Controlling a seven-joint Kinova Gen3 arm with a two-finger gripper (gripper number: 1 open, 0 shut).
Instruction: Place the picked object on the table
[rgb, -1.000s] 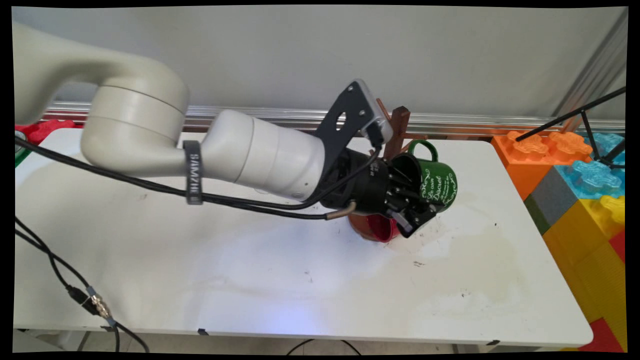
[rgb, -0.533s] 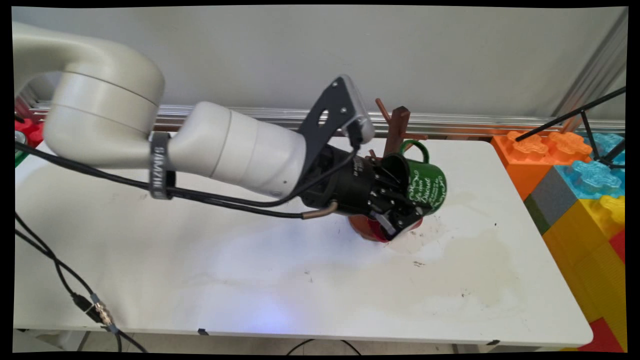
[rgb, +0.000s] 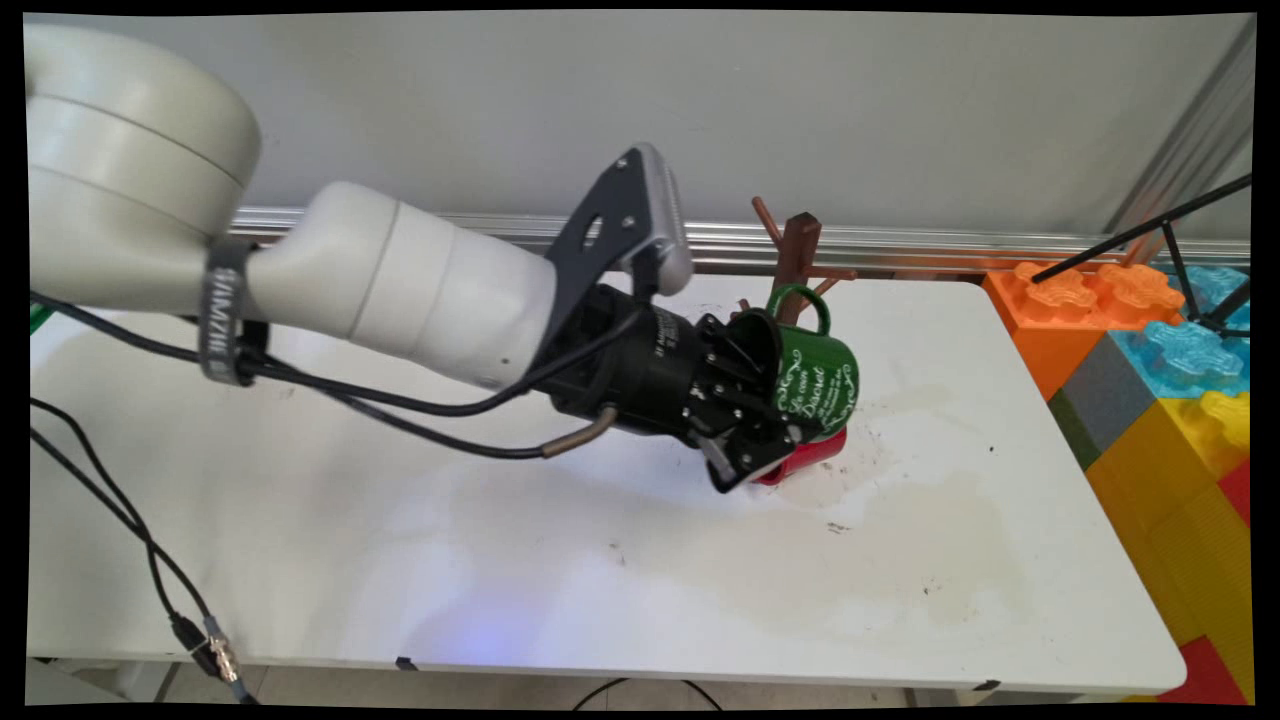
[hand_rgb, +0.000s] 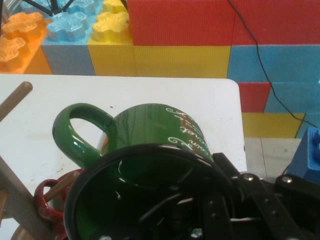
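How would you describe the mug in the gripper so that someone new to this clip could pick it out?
Find the brown wooden mug tree at the far edge of the white table. Just in front of it, the black gripper holds a green mug on its side by the rim, above the table. Unlike the red mug beneath it, it carries white cursive lettering.

I'm looking at a robotics lab. My arm works over a stained white counter pushed against a bare grey wall, with an aluminium rail running along its back edge. Black cables trail off the counter's side, and a barrier of oversized plastic building blocks closes off the right side.
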